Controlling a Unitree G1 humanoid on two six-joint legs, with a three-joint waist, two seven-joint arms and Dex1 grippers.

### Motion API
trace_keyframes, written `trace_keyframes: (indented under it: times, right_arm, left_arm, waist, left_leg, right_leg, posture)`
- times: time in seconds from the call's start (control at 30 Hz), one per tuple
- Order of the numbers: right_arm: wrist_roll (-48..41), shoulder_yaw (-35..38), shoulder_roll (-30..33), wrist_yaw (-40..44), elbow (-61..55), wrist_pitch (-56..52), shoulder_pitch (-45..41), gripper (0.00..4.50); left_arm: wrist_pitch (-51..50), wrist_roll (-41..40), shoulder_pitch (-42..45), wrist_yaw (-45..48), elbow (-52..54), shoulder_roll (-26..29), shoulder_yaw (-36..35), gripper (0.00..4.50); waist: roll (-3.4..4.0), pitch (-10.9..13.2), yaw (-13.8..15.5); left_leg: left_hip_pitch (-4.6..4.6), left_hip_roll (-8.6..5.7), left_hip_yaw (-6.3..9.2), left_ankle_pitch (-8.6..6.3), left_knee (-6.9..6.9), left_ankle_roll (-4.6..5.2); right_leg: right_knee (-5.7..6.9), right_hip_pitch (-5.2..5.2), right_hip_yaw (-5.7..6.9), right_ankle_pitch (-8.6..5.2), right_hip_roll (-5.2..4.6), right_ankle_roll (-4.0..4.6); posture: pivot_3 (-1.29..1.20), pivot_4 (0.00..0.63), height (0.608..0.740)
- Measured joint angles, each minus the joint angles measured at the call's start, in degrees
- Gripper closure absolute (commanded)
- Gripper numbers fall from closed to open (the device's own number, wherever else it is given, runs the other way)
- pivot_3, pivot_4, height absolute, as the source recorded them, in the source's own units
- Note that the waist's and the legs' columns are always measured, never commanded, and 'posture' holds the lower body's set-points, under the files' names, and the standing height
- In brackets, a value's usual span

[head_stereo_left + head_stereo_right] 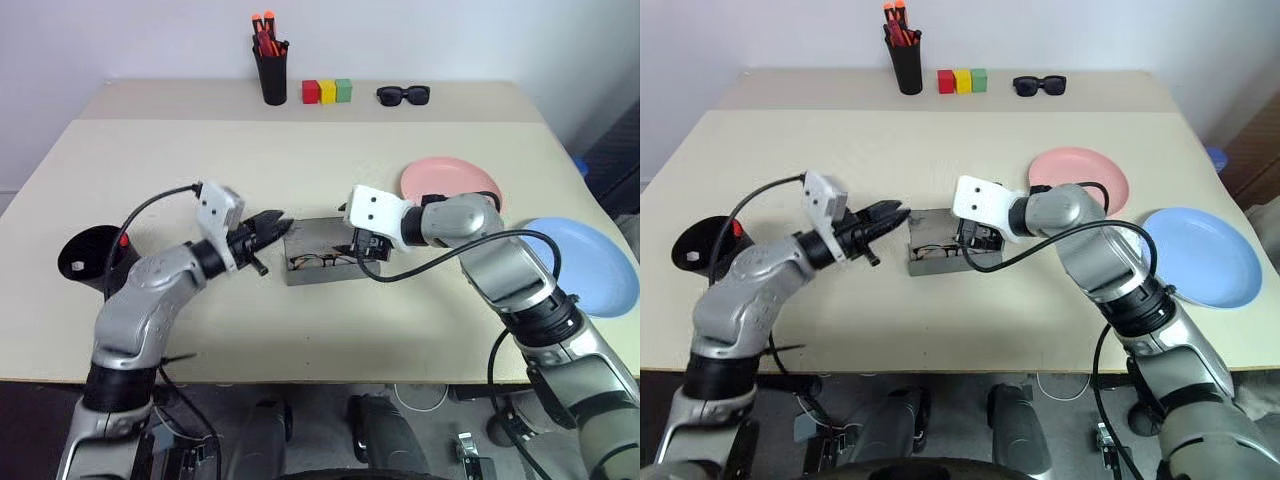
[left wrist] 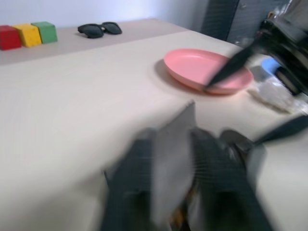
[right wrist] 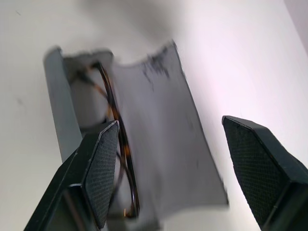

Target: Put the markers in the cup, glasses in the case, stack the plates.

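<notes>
While the glasses (image 3: 120, 159) lie inside the grey case (image 1: 318, 252) mid-table, the left gripper (image 1: 272, 226) is nearly shut in the air beside it and the right gripper (image 3: 175, 168) hangs part open around the lid flap. Closing the lid looks next, folding that flap down squarely.

1. I'm looking down over a wide beige table (image 1: 300, 170) with a matte top; a seam runs across it near the far edge.
2. Behind it I see a plain pale wall (image 1: 400, 40), evenly lit, without harsh shadows.
3. Along the far edge stand a black pen holder (image 1: 273, 75), a row of red, yellow and green blocks (image 1: 327, 92), and black sunglasses (image 1: 403, 95).
4. Below the near edge I can make out grey floor (image 1: 440, 400) with a few cables.
</notes>
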State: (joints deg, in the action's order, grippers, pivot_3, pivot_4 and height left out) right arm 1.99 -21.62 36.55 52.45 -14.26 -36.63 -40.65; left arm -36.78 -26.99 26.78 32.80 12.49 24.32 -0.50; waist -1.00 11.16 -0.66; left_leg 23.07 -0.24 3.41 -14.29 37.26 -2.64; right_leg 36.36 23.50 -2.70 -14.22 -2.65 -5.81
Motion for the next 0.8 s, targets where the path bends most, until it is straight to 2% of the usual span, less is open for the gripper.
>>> trace_keyframes:
  times: [0.17, 0.33, 0.57, 0.8]
  right_arm:
    - [-1.63, 4.24, 3.48, -0.17, -9.01, -1.26, 7.53, 1.02]
    - [-4.99, 12.04, 6.51, -0.63, -17.78, -4.17, 16.33, 1.02]
    - [-8.86, 20.67, 7.84, -3.38, -25.1, -9.3, 24.84, 1.02]
    - [-12.94, 25.63, 7.74, -5.67, -26.81, -11.62, 25.5, 1.02]
  left_arm:
    - [-5.23, 3.78, 16.18, -7.59, -17.45, -7.02, 1.57, 4.48]
    - [-6.91, 6.35, 25.58, -5.39, -28.9, -8.66, 4.89, 4.48]
    - [-8.68, 11.09, 30.84, 2.13, -44.24, -8.85, 10.5, 4.48]
    - [-8.56, 14.51, 32.21, 9.33, -45.54, -8.03, 13.73, 4.48]
  waist:
    - [-0.05, 0.02, 0.01]
    - [-0.04, 0.02, -0.26]
    - [-0.05, 0.03, -0.22]
    - [-0.05, 0.03, -0.2]
  left_leg:
    - [0.1, -0.05, 0.09, 0.01, 0.07, 0.01]
    - [0.08, -0.05, 0.05, 0.0, -0.08, 0.01]
    - [0.09, -0.04, 0.03, 0.01, 0.0, 0.0]
    - [0.11, -0.04, 0.03, 0.01, -0.03, 0.0]
  right_leg:
    - [0.01, 0.02, 0.06, 0.05, 0.0, -0.11]
    - [-0.01, 0.07, 0.01, 0.06, 0.02, -0.14]
    - [0.0, 0.06, 0.0, 0.05, 0.03, -0.14]
    - [-0.03, 0.07, 0.0, 0.05, 0.01, -0.15]
  posture:
    - [0.0, 0.15, 0.74]
    - [0.0, 0.15, 0.74]
    - [0.0, 0.15, 0.74]
    - [0.0, 0.15, 0.74]
